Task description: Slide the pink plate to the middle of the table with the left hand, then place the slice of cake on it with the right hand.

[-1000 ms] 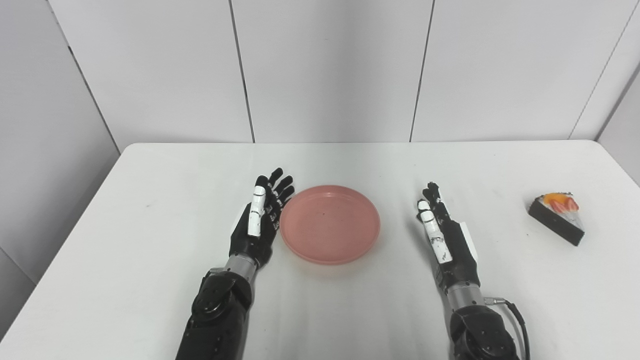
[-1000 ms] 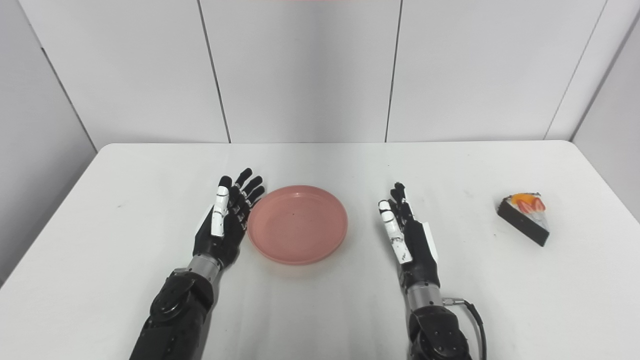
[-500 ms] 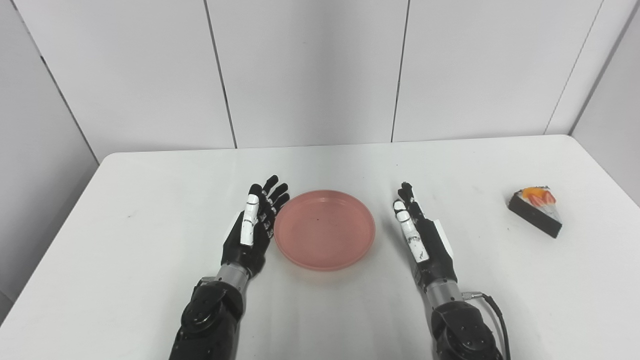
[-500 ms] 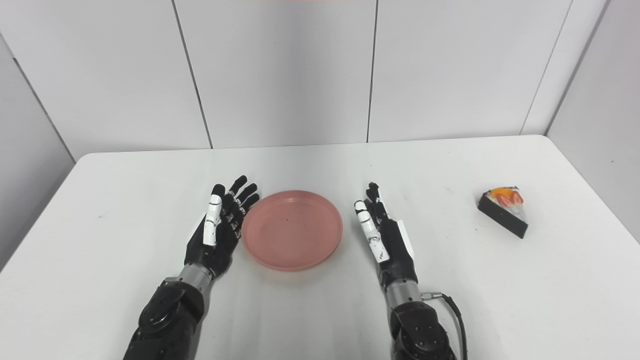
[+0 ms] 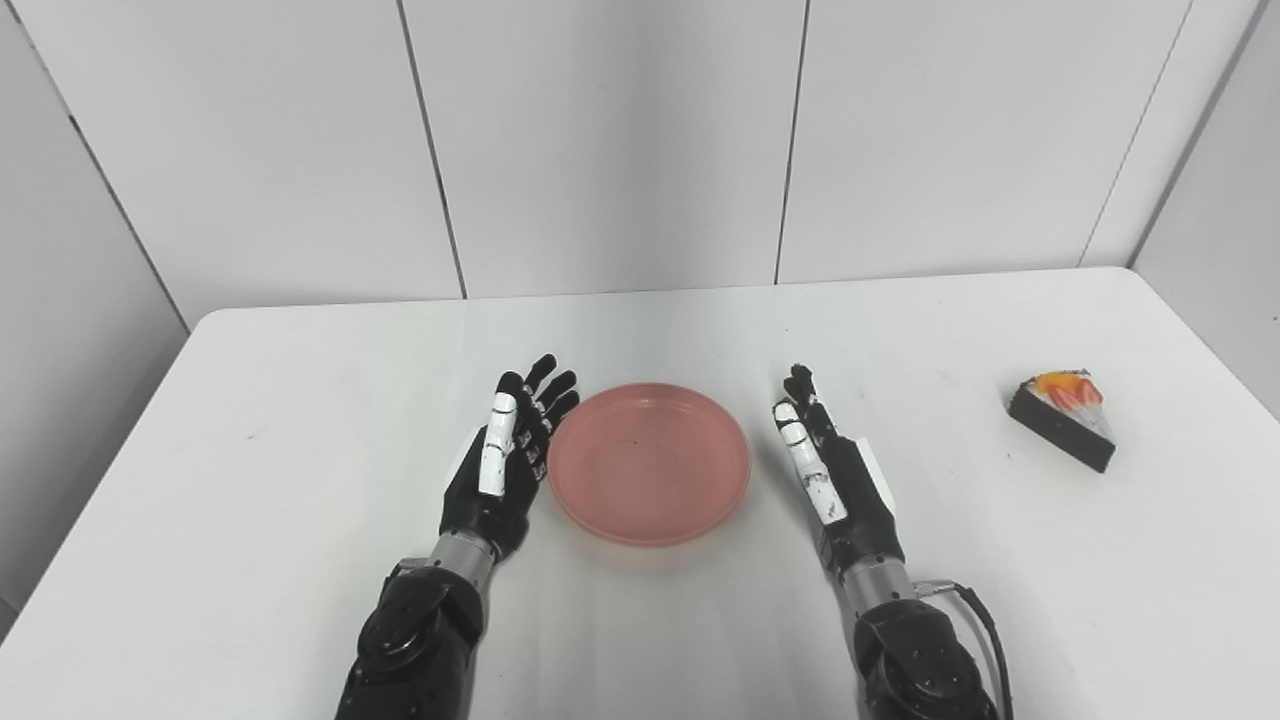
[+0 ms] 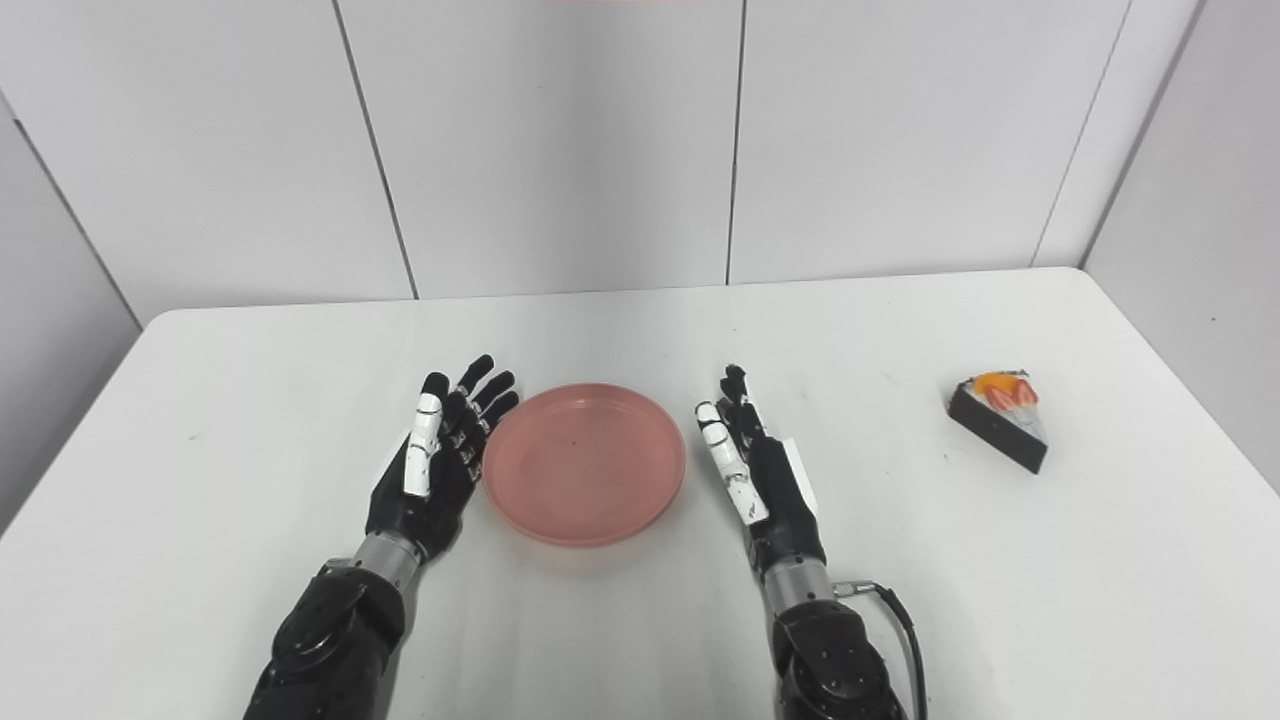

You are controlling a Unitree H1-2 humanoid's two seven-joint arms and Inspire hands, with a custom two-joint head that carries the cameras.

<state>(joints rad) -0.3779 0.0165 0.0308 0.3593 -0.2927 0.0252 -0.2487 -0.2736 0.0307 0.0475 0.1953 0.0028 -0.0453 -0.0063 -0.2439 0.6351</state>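
Nearest the camera, both forearms run off the bottom edge, so the elbows and body are cut off. The left hand (image 5: 505, 465) stands edge-up with its fingers spread and nothing in them, just beside the left rim of the pink plate (image 5: 649, 463); whether it touches the rim is hard to make out. The right hand (image 5: 838, 480) is likewise flat, fingers extended and holding nothing, near the plate's right side but apart from it. The plate sits about mid-table (image 5: 300, 480), so the slide looks finished. Farther right, well apart, the slice of cake (image 5: 1063, 432) lies untouched; fetching and placing it is what remains
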